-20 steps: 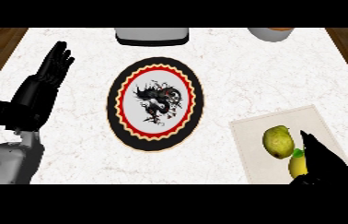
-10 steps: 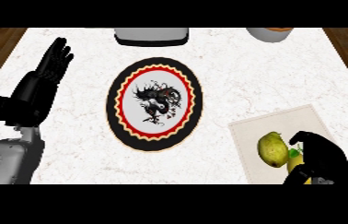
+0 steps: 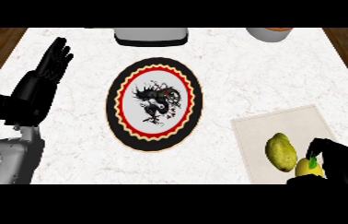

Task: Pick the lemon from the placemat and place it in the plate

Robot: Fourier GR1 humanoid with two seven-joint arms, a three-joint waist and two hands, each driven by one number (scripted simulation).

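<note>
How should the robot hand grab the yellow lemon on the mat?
Take the yellow lemon across its rounded middle, coming from above and from its right. The right hand is at that side, partly covering it. A greenish fruit lies close against the lemon's left on the placemat, so there is probably too little room to come in from there.

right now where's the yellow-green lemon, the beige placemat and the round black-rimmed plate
yellow-green lemon [image 3: 280,152], head view, middle of its skin
beige placemat [image 3: 285,122], head view, bare upper part
round black-rimmed plate [image 3: 155,63], head view, top of its black rim
</note>
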